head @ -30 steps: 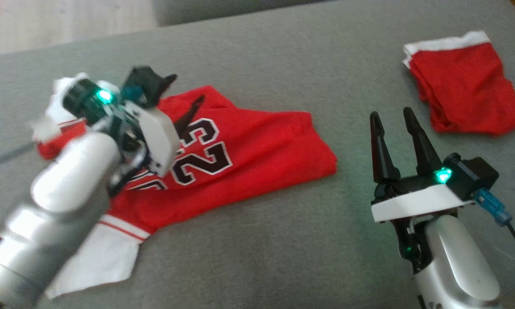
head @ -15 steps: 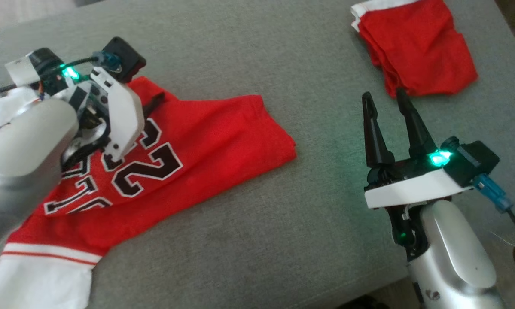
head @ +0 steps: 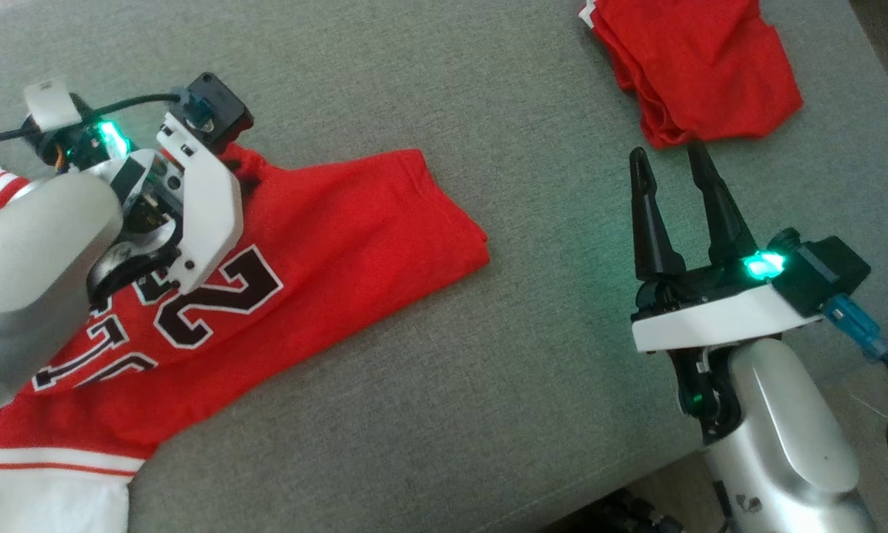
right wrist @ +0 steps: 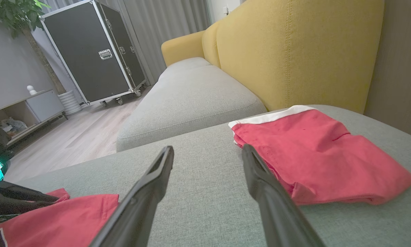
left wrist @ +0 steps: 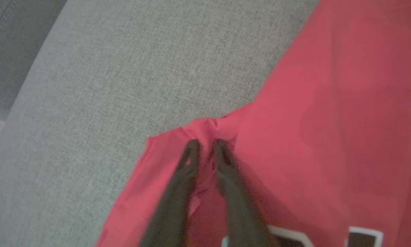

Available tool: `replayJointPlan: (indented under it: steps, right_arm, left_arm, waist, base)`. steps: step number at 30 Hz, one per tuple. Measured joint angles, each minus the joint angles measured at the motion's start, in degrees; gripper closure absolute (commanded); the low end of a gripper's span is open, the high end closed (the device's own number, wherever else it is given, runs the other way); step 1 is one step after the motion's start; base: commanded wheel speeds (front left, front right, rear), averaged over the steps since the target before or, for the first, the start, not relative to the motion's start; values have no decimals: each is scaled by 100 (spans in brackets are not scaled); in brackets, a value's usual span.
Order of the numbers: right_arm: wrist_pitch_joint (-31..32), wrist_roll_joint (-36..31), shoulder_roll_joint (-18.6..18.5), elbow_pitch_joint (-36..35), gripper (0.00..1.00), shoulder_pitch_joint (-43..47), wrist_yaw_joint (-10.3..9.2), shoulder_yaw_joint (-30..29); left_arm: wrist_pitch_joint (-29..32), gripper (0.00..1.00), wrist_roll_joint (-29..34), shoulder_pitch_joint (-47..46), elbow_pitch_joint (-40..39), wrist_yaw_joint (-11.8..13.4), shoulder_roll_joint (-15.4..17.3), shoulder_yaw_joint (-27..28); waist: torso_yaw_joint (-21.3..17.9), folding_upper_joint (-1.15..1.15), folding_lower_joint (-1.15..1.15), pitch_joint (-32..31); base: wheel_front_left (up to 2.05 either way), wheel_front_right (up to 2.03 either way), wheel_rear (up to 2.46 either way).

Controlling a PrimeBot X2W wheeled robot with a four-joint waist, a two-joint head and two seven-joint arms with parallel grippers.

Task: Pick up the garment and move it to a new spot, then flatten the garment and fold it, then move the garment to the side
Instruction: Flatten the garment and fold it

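The right hand, fingers spread wide, hangs over a grey cushion; folded red shorts lie right, red jersey lower left.

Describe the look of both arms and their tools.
The left forearm and right forearm: rounded, silver-grey. Each wrist carries a white plate, a green light, and a black camera block with a blue plug and dark cable. The left tool and right tool each have two long, tapering black fingers.

1 jersey, 1 folded red garmt
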Motion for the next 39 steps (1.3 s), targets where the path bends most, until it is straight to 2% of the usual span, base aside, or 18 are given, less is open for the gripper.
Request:
replayJointPlan:
  steps: [5,12,17,22,26,27,28,33,39]
  right_arm:
    - [0,4,0,-33,0,-22,0,7]
    - [0,60,0,-69,0,-111,0,16]
    - [0,115,0,-83,0,-120,0,40]
    - [0,201,1,-98,0,-121,0,93]
    - [0,250,1,-109,0,-121,0,132]
    - [0,254,1,-119,0,-121,0,132]
    - [0,254,1,-126,0,-121,0,129]
    - [0,253,1,-142,0,-125,0,45]
    - [0,104,2,-136,0,-135,0,-115]
  left_arm:
    - [-413,100,2,-41,149,-2,-7,-7]
    - [-2114,100,543,-612,1460,30,-275,69]
    - [-3176,100,811,-959,2256,367,-682,364]
    - [-3898,100,1023,-1261,2926,695,-898,530]
    - [-4219,100,1129,-1529,3354,767,-1049,550]
    - [-4334,85,1152,-1581,3530,761,-1127,547]
    - [-4403,0,1201,-1586,3616,761,-1179,546]
    - [-4741,0,1211,-1585,3941,869,-1441,603]
    - [-4923,0,973,-1459,4124,861,-1635,878]
  waist:
    - [-26,0,0,65]
    - [-98,0,0,143]
    - [-178,0,0,193]
    - [-293,0,0,256]
    - [-373,0,0,310]
    - [-391,0,0,336]
    - [-392,0,0,349]
    - [-288,0,0,352]
    - [-4,0,0,193]
  base:
    - [0,0,0]
    - [0,0,0]
    - [0,0,0]
    - [0,0,0]
    - [0,0,0]
    - [0,0,0]
    - [0,0,0]
    - [0,0,0]
    - [0,0,0]
